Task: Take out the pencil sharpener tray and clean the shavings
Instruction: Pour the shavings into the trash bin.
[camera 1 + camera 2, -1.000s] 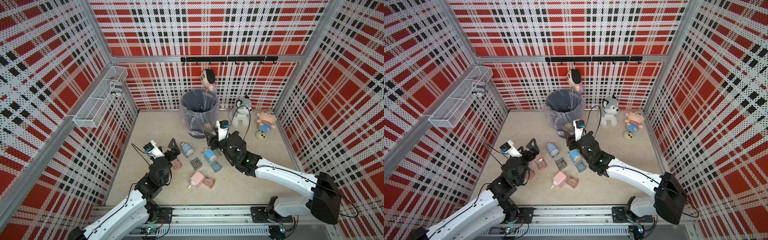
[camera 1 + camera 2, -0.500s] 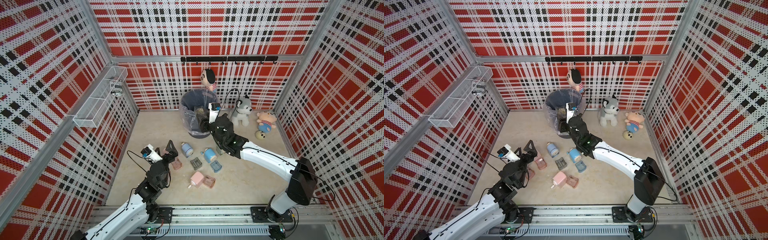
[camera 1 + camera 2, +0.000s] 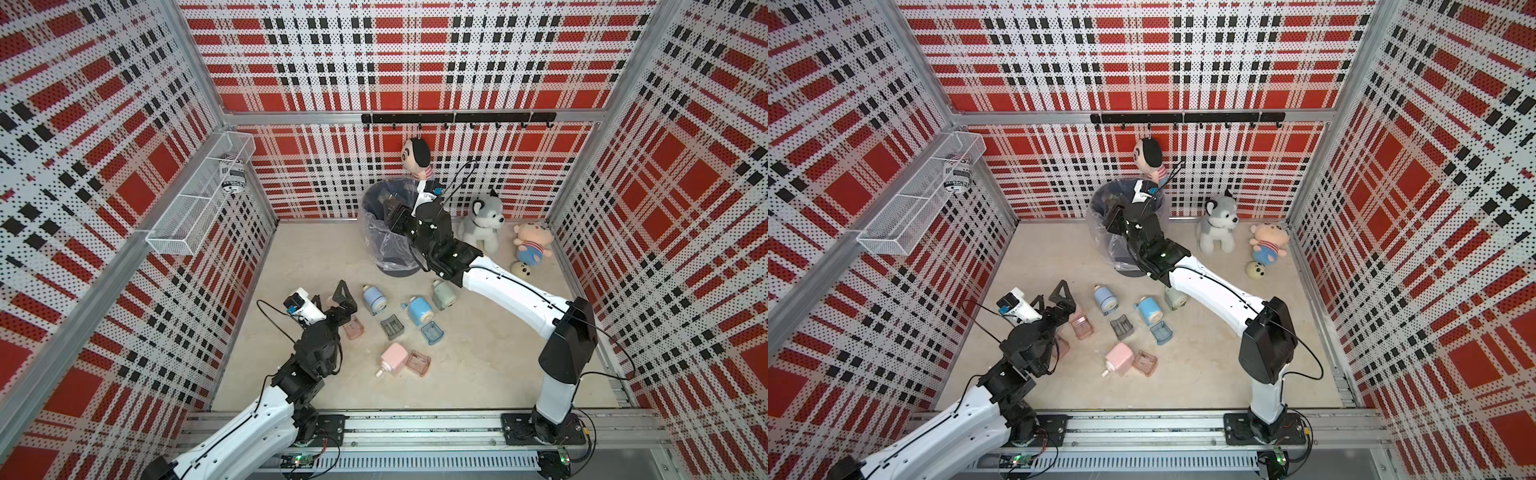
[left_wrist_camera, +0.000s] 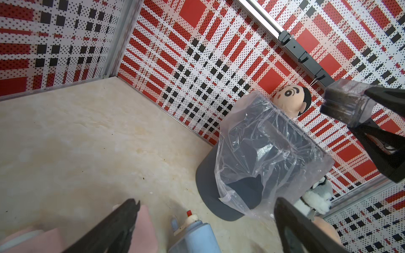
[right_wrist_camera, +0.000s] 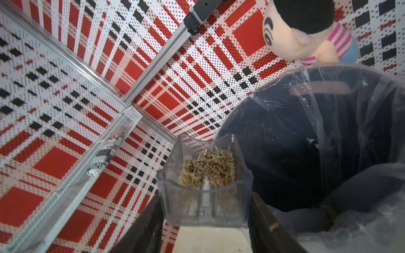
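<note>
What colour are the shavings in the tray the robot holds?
Tan-brown with dark flecks. The shavings in the clear tray show best in the right wrist view.

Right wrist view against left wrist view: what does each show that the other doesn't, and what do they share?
Only the right wrist view: a look into the clear tray, with shavings heaped inside, and the wire basket on the wall.
Only the left wrist view: the open left gripper, a blue sharpener on the floor, the husky plush, and the base of the bin.
Both: the tray held in the shut right gripper, the plastic-lined bin, and the hanging doll.
</note>
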You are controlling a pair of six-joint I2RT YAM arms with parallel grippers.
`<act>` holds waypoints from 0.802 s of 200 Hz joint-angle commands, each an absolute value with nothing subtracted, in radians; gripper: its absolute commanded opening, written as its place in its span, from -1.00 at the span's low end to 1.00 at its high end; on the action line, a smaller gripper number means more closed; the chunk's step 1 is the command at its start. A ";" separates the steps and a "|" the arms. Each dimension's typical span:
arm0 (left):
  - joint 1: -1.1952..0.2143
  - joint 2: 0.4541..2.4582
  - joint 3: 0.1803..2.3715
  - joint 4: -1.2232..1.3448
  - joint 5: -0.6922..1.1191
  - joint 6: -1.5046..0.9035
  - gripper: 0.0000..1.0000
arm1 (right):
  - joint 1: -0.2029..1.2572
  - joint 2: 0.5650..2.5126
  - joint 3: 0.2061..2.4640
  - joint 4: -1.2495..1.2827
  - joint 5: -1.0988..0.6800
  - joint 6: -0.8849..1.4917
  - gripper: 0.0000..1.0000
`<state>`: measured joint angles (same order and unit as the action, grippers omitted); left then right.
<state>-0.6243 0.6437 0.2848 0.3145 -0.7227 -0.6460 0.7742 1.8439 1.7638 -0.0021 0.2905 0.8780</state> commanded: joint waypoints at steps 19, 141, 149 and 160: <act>-0.614 0.651 0.272 0.335 -0.713 -0.653 0.97 | 0.750 1.885 1.843 -0.047 0.222 1.164 -0.11; -0.611 0.675 0.261 0.346 -0.717 -0.667 0.96 | 0.735 1.872 1.780 0.006 0.243 1.652 -0.13; -0.611 0.680 0.261 0.348 -0.716 -0.669 0.97 | 0.735 1.861 1.767 -0.007 0.259 1.677 -0.13; -0.611 0.690 0.261 0.351 -0.715 -0.671 0.96 | 0.735 1.848 1.750 -0.015 0.282 1.714 -0.13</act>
<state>-0.6178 0.6750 0.2783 0.3294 -0.7155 -0.6685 0.7387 1.9083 1.7847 -0.0101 0.2165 1.5986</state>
